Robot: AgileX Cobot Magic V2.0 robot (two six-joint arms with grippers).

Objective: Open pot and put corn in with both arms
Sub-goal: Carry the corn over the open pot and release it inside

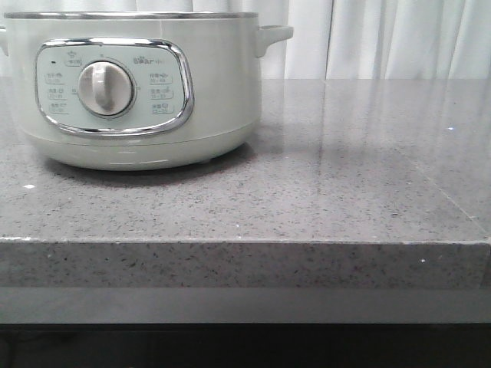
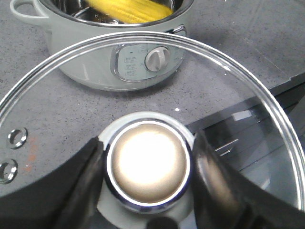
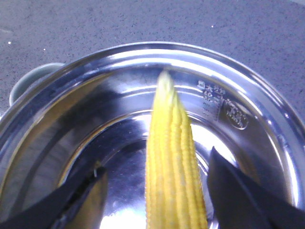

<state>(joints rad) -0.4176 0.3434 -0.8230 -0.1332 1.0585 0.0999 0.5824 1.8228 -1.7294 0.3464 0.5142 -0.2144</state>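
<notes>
The left gripper (image 2: 147, 167) is clamped on the metal knob (image 2: 148, 168) of the glass lid (image 2: 248, 95), a finger pressed to each side, holding the lid clear of the pot (image 2: 95, 62), which shows through the glass. The right gripper (image 3: 155, 191) hangs over the open pot, its fingers (image 3: 238, 191) spread well apart on either side of the corn (image 3: 172, 157); I cannot tell whether they touch it. The corn lies inside the steel bowl (image 3: 71, 124). The pot stands on the speckled grey counter (image 1: 322, 184), white curtains (image 1: 383, 38) behind.
</notes>
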